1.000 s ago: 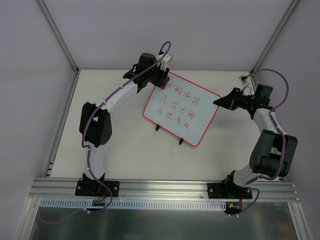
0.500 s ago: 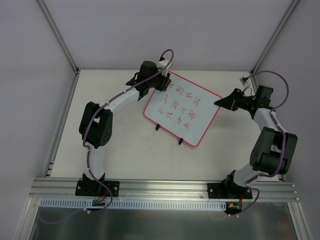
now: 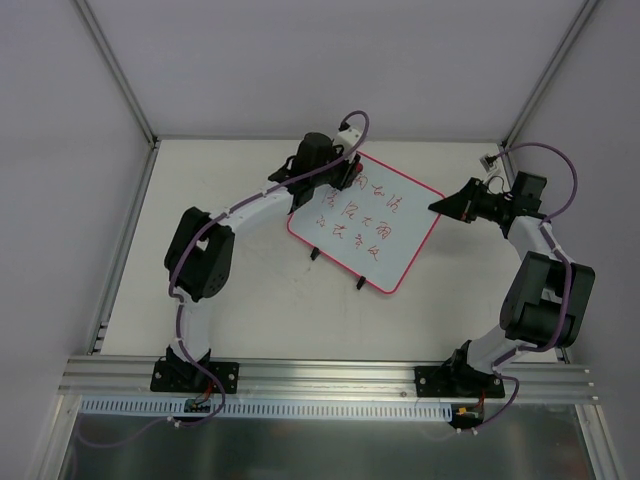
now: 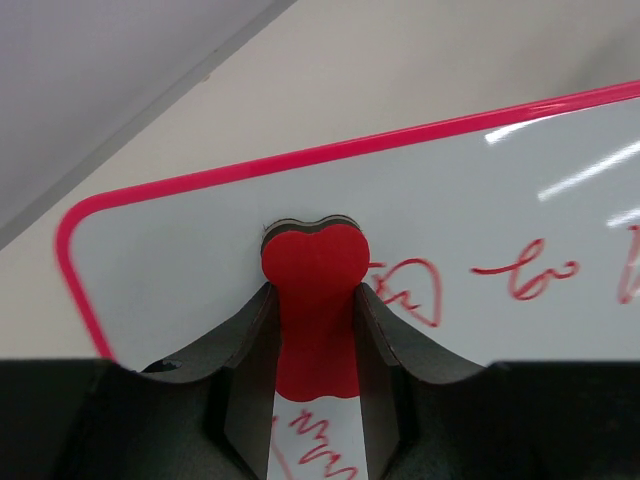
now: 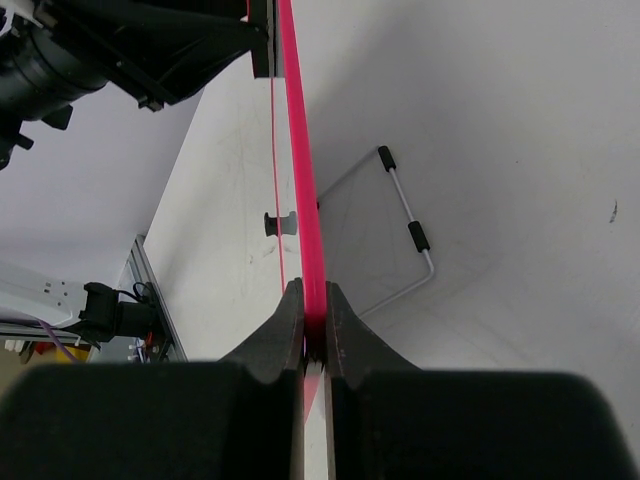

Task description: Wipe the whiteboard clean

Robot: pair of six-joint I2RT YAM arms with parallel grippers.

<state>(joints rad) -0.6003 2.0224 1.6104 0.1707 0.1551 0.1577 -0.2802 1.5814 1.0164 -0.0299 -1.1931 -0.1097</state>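
Two arms share the work on the whiteboard [image 3: 365, 222], which stands propped at a slant on its wire stand [image 5: 410, 235] about the middle of the tabletop [image 3: 250, 310], a little toward the far side. The right hand [image 5: 313, 305] is shut narrow on the board's pink frame [image 5: 301, 150] at its right edge. I take that as bracing, since a light board on a thin prop would slide or tip back under a wiping push. The left hand [image 4: 313, 300] is clamped tight on a small red eraser [image 4: 312, 262], gripping it by the waist so the dark felt underside lies against the white surface. The felt appears to rest against the board's far left corner, just left of the second character of the red writing [image 4: 520, 282]. Only the top row's first character is out of sight from above, so the erasing seems barely begun. The sensible stroke, to my eye, runs rightward along the top row, firm enough to clean without making the pinched frame slip.
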